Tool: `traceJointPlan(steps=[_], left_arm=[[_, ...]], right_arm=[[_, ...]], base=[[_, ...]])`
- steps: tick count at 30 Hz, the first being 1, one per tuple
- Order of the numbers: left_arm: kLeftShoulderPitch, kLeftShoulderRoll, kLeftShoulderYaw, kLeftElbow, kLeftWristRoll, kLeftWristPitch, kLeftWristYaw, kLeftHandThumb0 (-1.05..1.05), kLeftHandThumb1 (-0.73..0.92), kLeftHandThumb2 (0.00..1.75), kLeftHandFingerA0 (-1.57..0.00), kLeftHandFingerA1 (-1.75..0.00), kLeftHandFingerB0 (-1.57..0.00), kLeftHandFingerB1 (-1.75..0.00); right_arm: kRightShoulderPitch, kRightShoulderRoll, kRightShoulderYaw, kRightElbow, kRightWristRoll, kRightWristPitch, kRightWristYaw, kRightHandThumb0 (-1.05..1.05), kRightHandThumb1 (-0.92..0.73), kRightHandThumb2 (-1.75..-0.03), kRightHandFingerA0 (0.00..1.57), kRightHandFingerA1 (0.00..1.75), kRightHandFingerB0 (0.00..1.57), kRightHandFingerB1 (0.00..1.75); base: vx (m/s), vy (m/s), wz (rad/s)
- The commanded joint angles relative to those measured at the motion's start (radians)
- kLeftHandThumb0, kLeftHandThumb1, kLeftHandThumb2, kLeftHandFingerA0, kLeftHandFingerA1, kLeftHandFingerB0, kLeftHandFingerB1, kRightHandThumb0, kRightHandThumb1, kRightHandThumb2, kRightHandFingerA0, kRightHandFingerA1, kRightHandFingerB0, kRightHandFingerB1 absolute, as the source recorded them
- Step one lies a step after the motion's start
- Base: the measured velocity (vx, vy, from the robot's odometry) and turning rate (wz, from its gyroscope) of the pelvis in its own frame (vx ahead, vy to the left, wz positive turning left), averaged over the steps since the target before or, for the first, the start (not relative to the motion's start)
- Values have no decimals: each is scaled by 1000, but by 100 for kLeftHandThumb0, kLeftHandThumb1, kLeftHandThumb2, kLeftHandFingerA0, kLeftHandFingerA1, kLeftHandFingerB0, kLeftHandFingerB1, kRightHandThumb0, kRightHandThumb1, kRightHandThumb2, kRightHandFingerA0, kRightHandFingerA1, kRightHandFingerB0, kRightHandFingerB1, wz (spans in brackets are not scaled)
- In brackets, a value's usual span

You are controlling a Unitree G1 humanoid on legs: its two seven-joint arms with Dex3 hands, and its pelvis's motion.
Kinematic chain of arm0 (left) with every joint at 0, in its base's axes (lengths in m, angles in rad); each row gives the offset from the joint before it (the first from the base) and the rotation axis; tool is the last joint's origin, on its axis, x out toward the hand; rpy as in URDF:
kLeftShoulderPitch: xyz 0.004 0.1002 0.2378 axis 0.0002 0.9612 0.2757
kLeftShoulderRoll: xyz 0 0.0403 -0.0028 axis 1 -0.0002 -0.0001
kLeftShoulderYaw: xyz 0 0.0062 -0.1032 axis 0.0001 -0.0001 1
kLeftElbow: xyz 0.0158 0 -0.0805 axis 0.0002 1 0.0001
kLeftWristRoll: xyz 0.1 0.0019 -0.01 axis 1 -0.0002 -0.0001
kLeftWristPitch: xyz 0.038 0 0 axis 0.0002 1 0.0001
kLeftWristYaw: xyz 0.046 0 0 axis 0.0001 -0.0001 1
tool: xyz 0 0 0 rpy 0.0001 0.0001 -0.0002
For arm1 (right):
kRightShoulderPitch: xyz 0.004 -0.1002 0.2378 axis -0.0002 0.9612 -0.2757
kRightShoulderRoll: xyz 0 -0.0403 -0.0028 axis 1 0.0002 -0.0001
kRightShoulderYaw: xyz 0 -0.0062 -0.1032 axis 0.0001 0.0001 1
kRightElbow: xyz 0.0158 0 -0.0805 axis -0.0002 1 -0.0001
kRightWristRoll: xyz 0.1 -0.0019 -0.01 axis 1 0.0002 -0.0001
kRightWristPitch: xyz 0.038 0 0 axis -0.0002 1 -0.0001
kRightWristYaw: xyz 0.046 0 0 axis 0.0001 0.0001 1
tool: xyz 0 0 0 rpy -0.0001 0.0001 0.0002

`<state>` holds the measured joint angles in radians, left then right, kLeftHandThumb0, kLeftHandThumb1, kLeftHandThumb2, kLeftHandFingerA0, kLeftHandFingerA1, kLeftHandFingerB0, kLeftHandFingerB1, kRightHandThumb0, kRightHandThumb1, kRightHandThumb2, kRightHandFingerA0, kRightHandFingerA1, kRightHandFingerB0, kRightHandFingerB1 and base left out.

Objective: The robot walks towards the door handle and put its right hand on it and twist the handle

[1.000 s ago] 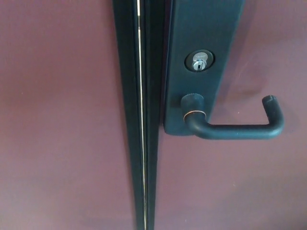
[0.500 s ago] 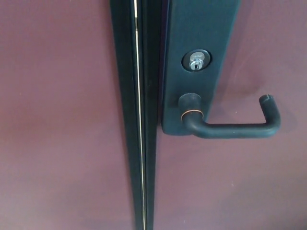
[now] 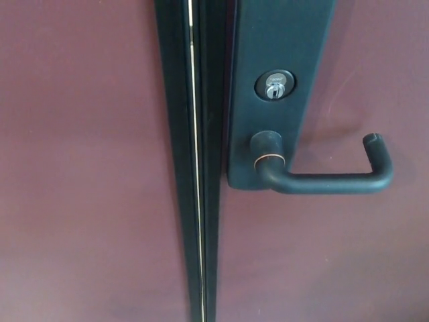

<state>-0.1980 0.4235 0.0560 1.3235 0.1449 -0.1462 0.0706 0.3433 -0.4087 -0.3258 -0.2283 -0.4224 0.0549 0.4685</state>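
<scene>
A dark lever door handle [image 3: 322, 180] fills the right middle of the head view. It runs level to the right from its round hub [image 3: 267, 149] and ends in a tip bent back toward the door. The hub sits on a tall dark backplate [image 3: 278, 40]. Above the hub is a silver keyhole cylinder [image 3: 275, 86]. Neither of my hands shows in the picture, and nothing touches the handle.
The maroon door [image 3: 322, 261] carries the handle. A dark vertical edge strip [image 3: 194, 201] with a thin bright gap separates it from a second maroon door leaf [image 3: 80, 168] on the left.
The whole picture has shifted slightly left between the earliest frame and now, so the camera moved. The handle stays level and untouched.
</scene>
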Motion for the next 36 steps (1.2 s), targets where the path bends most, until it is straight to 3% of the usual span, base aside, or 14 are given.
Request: traceJointPlan(steps=[1,8,16,17,25,26,27,28,32,33,34,36], left_arm=[[4,5,-2,0,7,1,1,-28,55,57,-63,-47,-44,-39],[0,0,-11,-1,15,5,1,-28,55,56,-58,-45,-43,-38],[-4,5,-6,-3,9,4,-1,-28,54,56,-58,-45,-43,-38],[-7,9,-8,-2,12,6,0,-29,54,56,-57,-44,-43,-38],[-10,5,-10,-2,14,10,7,-29,54,56,-58,-44,-43,-38],[-11,7,-13,0,17,12,4,-30,54,56,-58,-44,-43,-38],[-11,8,-12,0,15,12,2,-30,54,56,-58,-44,-43,-38],[-11,9,-10,1,13,12,-2,-37,44,70,-53,-53,-39,-47],[-13,9,-11,1,13,9,0,-38,44,70,-53,-53,-39,-47],[-16,9,-10,0,11,10,-2,-38,44,70,-53,-53,-39,-47],[-17,9,-7,0,8,11,-4,-38,44,70,-53,-53,-39,-47],[-17,9,-7,-1,7,11,-5,-38,44,70,-54,-53,-39,-47]], right_arm=[[-222,14,109,540,-18,13,-143,-35,-38,-96,1,49,0,46],[-369,76,150,958,-20,-29,-289,-35,-41,-98,0,48,0,47],[-426,121,166,1234,-6,-63,-413,-35,-44,-99,1,47,1,46],[-431,126,159,1271,8,-69,-422,-64,-69,-61,21,30,16,27],[-447,117,174,1405,21,-70,-421,-63,-69,-60,23,30,15,26],[-449,115,184,1426,16,-68,-421,-69,-57,-82,16,40,10,36],[-451,115,185,1439,18,-67,-421,-65,-69,-61,23,31,13,25],[-454,115,187,1456,21,-61,-419,-35,-44,-100,0,47,0,47],[-479,113,212,1510,23,-46,-427,-35,-44,-100,1,47,1,48],[-482,112,211,1519,33,-53,-423,-70,-56,-85,17,42,6,32],[-485,111,214,1529,40,-58,-421,-35,-44,-100,0,46,0,47],[-489,107,225,1541,46,-62,-415,-35,-44,-100,0,47,0,48]], base=[[0,0,0],[0,0,0],[0,0,0],[0,0,0],[0,0,0],[0,0,0],[0,0,0],[0,0,0],[0,0,0],[0,0,0],[0,0,0],[0,0,0]])
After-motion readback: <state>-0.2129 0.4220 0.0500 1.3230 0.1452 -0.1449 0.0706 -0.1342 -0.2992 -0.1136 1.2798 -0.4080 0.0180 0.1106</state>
